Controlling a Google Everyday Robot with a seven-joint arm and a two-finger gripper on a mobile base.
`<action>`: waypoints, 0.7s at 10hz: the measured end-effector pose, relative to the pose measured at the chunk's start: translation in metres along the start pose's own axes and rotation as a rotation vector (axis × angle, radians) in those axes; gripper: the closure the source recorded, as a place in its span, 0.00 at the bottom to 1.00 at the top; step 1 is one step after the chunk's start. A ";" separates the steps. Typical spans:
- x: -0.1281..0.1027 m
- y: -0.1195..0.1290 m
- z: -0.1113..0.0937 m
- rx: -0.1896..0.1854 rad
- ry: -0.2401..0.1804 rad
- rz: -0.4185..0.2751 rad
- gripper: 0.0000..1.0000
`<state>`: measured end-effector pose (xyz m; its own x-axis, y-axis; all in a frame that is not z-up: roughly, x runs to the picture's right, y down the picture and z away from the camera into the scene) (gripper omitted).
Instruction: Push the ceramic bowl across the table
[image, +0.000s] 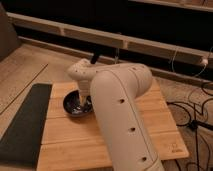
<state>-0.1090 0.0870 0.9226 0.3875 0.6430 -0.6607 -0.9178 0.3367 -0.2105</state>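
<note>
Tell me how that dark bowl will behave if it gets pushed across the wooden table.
The ceramic bowl looks rigid and glossy, so it should probably slide, not flex. Wide and shallow, it seems unlikely to tip. The table looks smooth, so it may drift off line; the tool is down at the bowl, on its arm side.
</note>
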 end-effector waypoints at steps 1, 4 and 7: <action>-0.005 0.014 0.007 -0.035 0.005 0.005 0.35; -0.024 0.057 0.011 -0.105 -0.014 -0.061 0.35; -0.053 0.108 0.005 -0.137 -0.034 -0.204 0.35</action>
<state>-0.2283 0.0930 0.9387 0.5664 0.5948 -0.5704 -0.8227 0.3668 -0.4344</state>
